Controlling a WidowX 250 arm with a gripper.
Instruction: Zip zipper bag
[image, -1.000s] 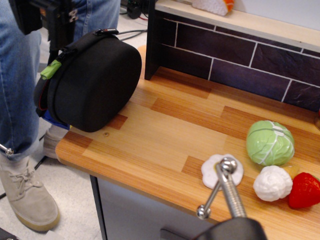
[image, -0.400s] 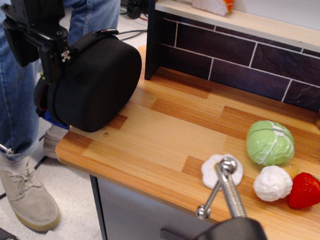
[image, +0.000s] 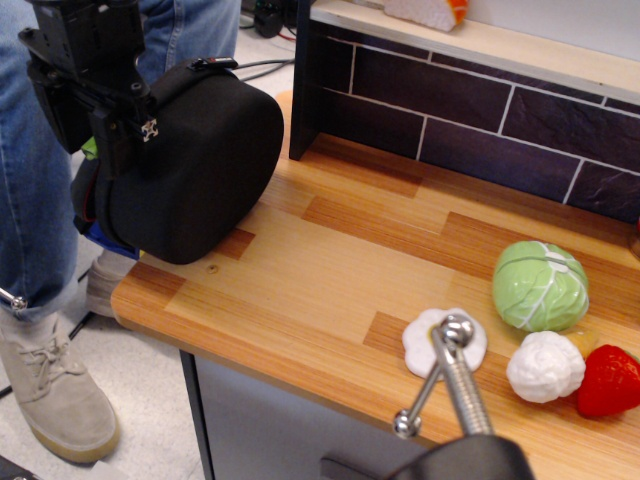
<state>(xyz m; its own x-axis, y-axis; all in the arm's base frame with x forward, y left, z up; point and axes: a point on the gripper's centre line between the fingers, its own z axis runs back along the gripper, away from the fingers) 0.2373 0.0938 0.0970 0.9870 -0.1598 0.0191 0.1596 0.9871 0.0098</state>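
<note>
The zipper bag (image: 200, 170) is a large black drum-like case standing on its edge at the left end of the wooden counter (image: 330, 260), overhanging the corner. My black gripper (image: 118, 150) is pressed against the bag's left rim, over the zipper line. It hides most of the green pull tab (image: 90, 147), of which only a sliver shows. The gripper's body hides how the jaws stand. A black strap runs over the bag's top.
A toy cabbage (image: 540, 285), a white cauliflower (image: 545, 366), a red strawberry (image: 608, 380) and a white flat piece (image: 425, 340) lie at the front right. A metal rod (image: 455, 380) rises in the foreground. A person's jeans leg (image: 30, 200) stands left of the counter. A dark brick wall (image: 470, 110) lines the back.
My gripper has come down and to the right from the top left onto the bag's rim, and now covers the green pull tab. The bag has not moved.
</note>
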